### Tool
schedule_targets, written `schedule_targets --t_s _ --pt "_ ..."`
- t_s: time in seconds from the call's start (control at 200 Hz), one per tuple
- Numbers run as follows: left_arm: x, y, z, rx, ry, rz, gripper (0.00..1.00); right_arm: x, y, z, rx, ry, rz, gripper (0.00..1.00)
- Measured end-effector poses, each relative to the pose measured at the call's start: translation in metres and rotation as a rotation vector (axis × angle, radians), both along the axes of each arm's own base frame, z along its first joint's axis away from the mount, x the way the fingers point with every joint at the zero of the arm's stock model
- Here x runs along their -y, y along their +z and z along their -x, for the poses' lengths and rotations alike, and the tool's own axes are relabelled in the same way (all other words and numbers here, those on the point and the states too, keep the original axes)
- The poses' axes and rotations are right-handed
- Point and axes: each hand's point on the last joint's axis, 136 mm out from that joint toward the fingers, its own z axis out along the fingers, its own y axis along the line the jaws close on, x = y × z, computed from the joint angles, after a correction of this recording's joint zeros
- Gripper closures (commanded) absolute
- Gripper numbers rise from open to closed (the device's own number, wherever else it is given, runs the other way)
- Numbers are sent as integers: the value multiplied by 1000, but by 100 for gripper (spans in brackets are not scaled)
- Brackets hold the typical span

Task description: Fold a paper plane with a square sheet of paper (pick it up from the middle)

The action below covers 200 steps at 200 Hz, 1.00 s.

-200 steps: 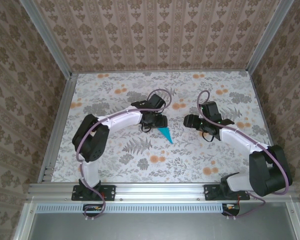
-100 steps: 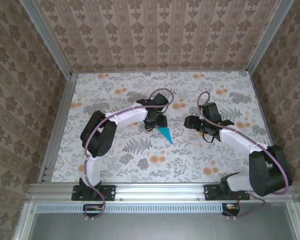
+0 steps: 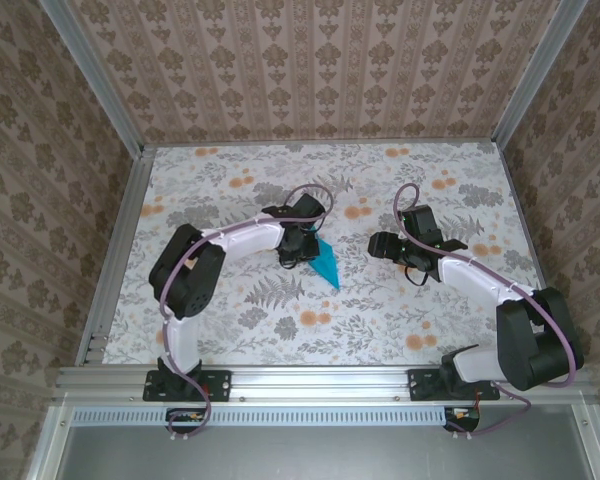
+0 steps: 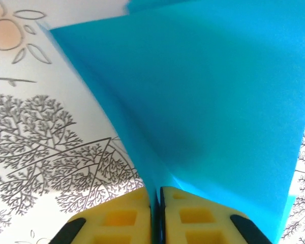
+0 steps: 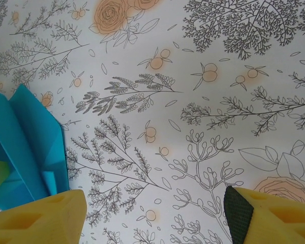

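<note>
Left end effector [image 4: 155, 218] pinched tight on the paper plane [image 4: 203, 101] at its centre crease, mid bench [image 3: 230, 180]; right end effector [image 5: 152, 216] spread wide, empty (near, not touching). Prob. final step: next, lift w/o crushing wings.

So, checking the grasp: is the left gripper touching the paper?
Touching. In the left wrist view the left gripper is shut on a fold of the paper, with no gap.

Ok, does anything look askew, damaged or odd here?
Nothing stands out. The paper plane looks untorn, pinched at a fold by the shut left jaws; the right jaws stand open, apart from it.
</note>
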Motion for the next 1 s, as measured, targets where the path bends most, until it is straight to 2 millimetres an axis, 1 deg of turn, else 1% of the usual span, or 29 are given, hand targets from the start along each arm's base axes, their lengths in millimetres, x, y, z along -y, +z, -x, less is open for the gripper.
schedule_targets --t_s 0.045,0.165,0.31,0.37,0.445,0.55,0.6,0.665,0.735,0.895,1.0 --pt "0 4 -1 12 6 23 100 -1 0 0 -1 2 -3 26" --pt "7 22 -5 56 -22 108 100 -3 0 1 -4 10 -18 26" --pt "33 52 -12 135 -146 246 100 -7 6 2 2 22 -41 25" --pt "43 63 -13 163 -198 309 100 -9 13 3 20 25 -56 25" --pt "55 74 -14 185 -246 391 100 -11 28 3 57 24 -82 25" --pt "66 82 -15 190 -289 499 100 -15 50 5 112 34 -124 25" --pt "71 86 -18 196 -307 542 100 -17 57 6 127 41 -147 25" --pt "78 84 -21 199 -324 582 100 -22 61 7 137 50 -168 25" --pt "83 74 -23 181 -332 603 100 -25 59 9 131 60 -179 25" --pt "90 37 -23 114 -330 619 100 -35 45 14 80 75 -182 27" --pt "92 22 -22 84 -322 622 100 -42 31 16 34 85 -177 30"
